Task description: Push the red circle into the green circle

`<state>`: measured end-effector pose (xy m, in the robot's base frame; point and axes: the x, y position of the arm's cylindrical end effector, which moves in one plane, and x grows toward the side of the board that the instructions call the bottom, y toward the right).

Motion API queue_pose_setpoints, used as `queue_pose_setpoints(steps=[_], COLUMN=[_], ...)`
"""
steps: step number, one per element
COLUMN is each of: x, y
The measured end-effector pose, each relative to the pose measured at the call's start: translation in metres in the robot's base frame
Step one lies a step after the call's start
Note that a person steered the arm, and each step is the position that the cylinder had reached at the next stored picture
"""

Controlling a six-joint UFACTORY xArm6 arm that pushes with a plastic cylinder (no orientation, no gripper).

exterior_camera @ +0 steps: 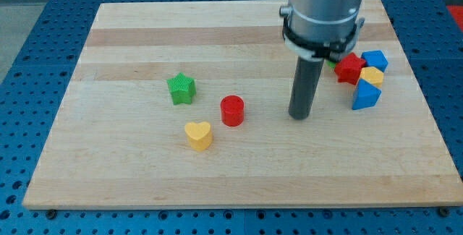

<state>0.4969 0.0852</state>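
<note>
The red circle [232, 110] lies near the board's middle. My tip [299, 116] rests on the board to the right of it, with a gap between them. Only a small green sliver [332, 64] shows behind the arm's body at the view's upper right; I cannot tell its shape. The rest of it is hidden by the arm.
A green star [181, 89] lies left of the red circle and a yellow heart [198, 134] below-left of it. At the right is a cluster: a red block [350, 69], a blue block [375, 60], a yellow block [372, 75] and a blue block [365, 95]. The wooden board [108, 170] sits on a blue perforated table.
</note>
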Motion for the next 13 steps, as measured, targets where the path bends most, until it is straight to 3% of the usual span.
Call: queue_pose_setpoints(steps=[2,3,5,9,13], x=[0.035,0.034,0.008,-0.007,-0.062], y=[-0.088,-0.129,-0.144,-0.077,0.004])
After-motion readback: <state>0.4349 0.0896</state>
